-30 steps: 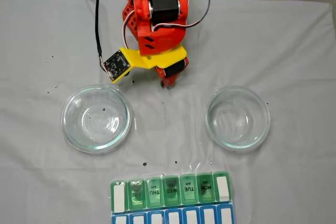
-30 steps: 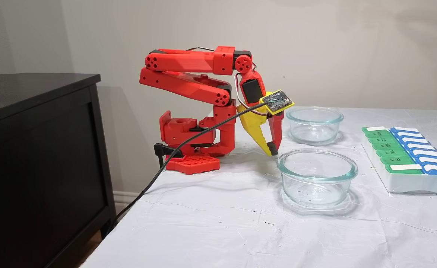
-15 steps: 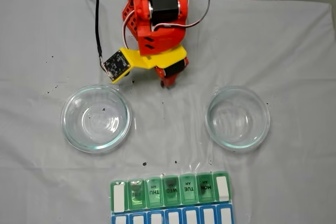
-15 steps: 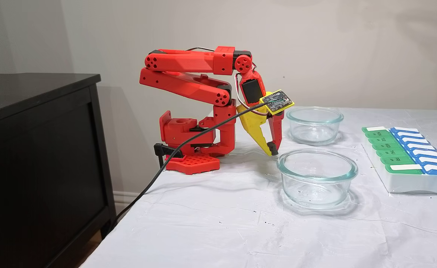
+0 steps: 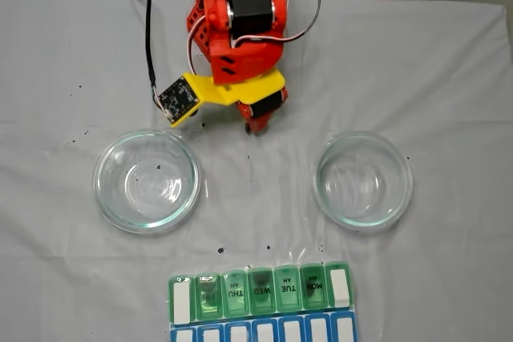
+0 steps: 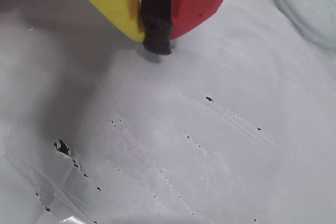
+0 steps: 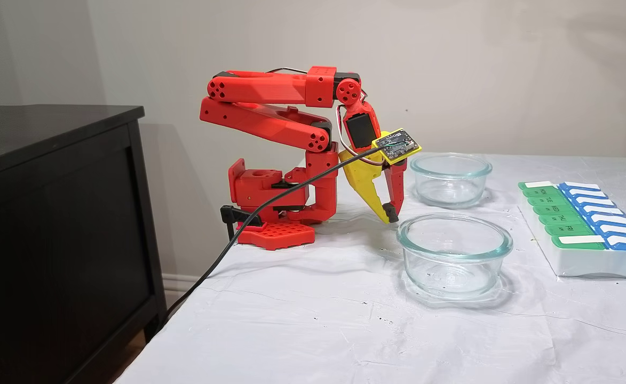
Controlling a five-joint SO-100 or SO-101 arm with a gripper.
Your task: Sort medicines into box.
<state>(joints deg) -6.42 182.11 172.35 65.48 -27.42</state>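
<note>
The box [image 5: 260,292] is a pill organizer with green lids and a blue second row, lying at the near table edge; the side fixed view shows the box [image 7: 585,234] at the right, lids facing up. My gripper [image 5: 256,127] hangs close to the arm's base, between the two glass dishes and well short of the box. Its yellow and red fingers meet on the black pad, so the gripper [image 6: 156,35] is shut with nothing held, just above the white cloth. In the side view the gripper [image 7: 390,216] points down. The medicines are out of view.
Two round clear glass dishes stand on the white cloth, one [image 5: 147,179] left and one [image 5: 363,179] right in the top fixed view. Small black specks [image 6: 63,147] dot the cloth. A black cabinet [image 7: 51,213] stands left of the table. A black cable [image 5: 149,34] trails from the wrist camera.
</note>
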